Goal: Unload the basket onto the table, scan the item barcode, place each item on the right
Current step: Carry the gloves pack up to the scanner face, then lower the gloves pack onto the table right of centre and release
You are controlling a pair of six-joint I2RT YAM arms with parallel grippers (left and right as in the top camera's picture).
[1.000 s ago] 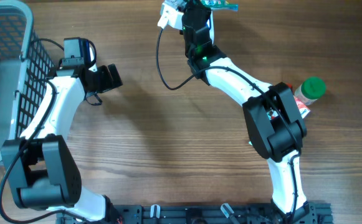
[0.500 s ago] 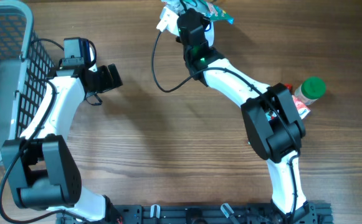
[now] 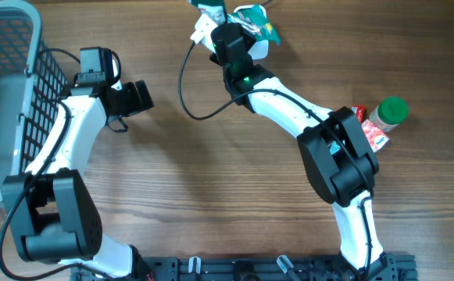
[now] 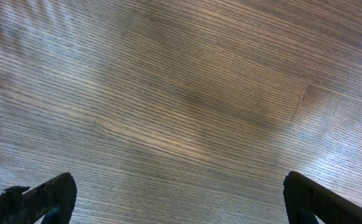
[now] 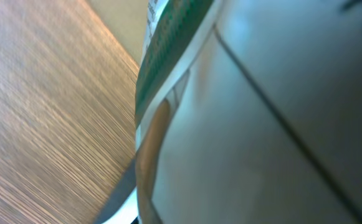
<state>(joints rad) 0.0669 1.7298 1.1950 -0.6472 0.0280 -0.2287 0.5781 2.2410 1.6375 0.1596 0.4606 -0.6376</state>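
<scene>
My right claw [image 3: 244, 23] is pinched shut on the green-and-white plastic pouch [image 3: 256, 19], at the far edge of the wooden bench [image 3: 211, 172]. Over the last second my wrist swung left and the pouch turned further into view. I judge I am presenting it; no barcode seen. My left claw [image 3: 138, 97] is spread, idle.

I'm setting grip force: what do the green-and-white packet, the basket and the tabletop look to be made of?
The packet is probably thin glossy printed film or coated paper; it shines and its edges crumple. The basket has grey grid walls, plastic or coated wire, cannot tell which. The tabletop is wood or wood-look laminate, matte, with clear grain.
</scene>
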